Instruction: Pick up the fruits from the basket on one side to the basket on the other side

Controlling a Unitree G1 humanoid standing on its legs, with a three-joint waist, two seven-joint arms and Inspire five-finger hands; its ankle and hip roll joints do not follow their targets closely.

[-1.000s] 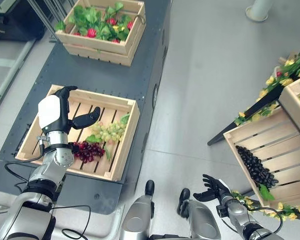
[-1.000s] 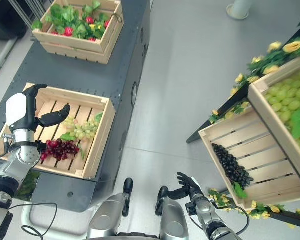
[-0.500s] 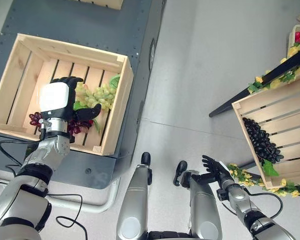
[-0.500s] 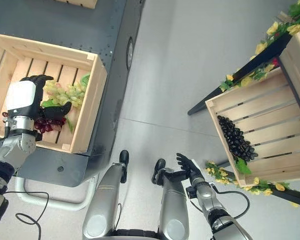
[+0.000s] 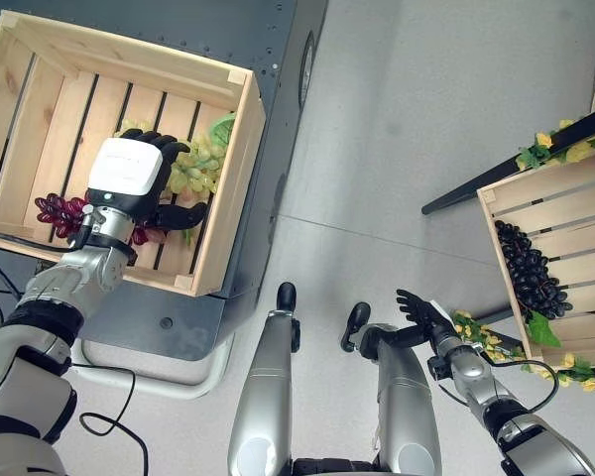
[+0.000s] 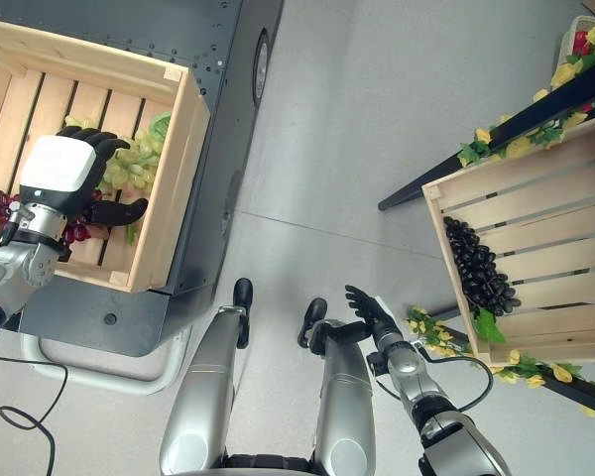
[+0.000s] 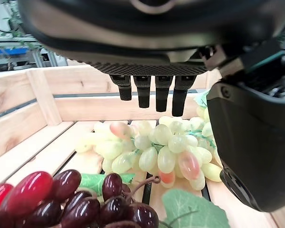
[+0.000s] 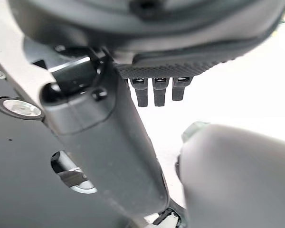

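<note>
Left robot hand (image 5: pixel 129 178) spread over pale green grapes (image 7: pixel 156 152); dark red grapes (image 7: pixel 71 199) beside.

Pale unfinished slatted wood crate (image 5: pixel 240 149); glossy green grapes (image 7: pixel 156 152) and dark red grapes (image 7: pixel 61 194); matt dark metal platform (image 5: pixel 228 30); smooth grey floor (image 5: pixel 397 129)

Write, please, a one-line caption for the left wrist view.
Open left hand hovering over green grapes and red grapes in the wooden crate.

Pale green grapes (image 7: pixel 156 152), dark red grapes (image 7: pixel 61 194), black grapes (image 5: pixel 529 281)
</note>
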